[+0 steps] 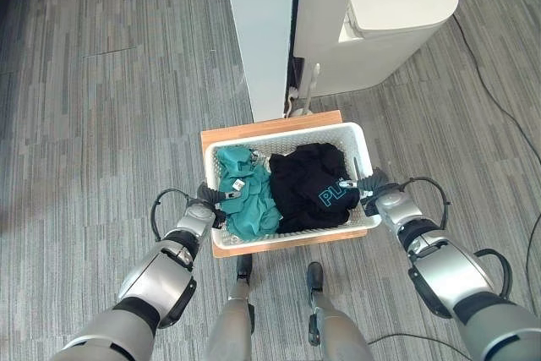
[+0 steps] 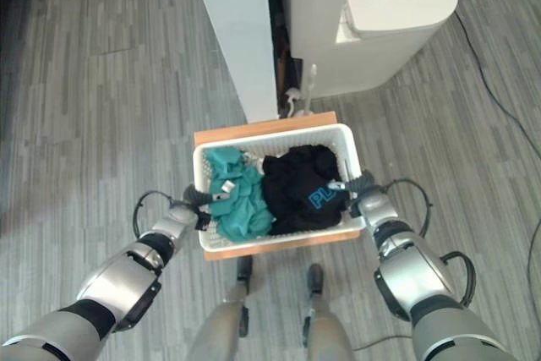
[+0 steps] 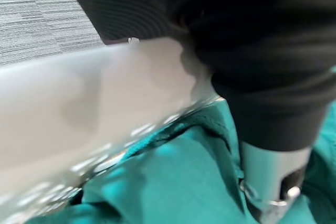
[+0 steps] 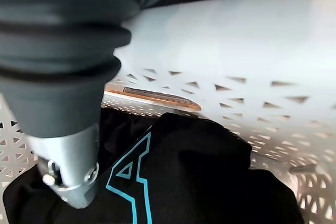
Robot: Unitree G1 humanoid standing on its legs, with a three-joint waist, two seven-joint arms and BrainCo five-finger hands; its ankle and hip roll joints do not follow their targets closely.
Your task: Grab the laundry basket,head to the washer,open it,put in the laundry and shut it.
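A white perforated laundry basket (image 1: 279, 135) sits on a low wooden stand (image 1: 270, 123) right in front of me. Inside lie a teal garment (image 1: 246, 196) on the left and a black garment (image 1: 311, 182) with teal print on the right. My left hand (image 1: 209, 199) straddles the basket's left rim (image 3: 79, 108), its thumb (image 3: 273, 171) hooked inside over the teal cloth (image 3: 173, 182). My right hand (image 1: 373, 185) straddles the right rim, with its thumb (image 4: 73, 177) inside the wall (image 4: 236, 93) against the black cloth (image 4: 210, 182). The fingers outside the rims are hidden.
Just behind the stand rises a white upright panel (image 1: 262, 31). A white toilet (image 1: 380, 14) stands to its right, with a brush (image 1: 308, 95) at its foot. Grey plank floor (image 1: 101, 124) spreads open to the left and right.
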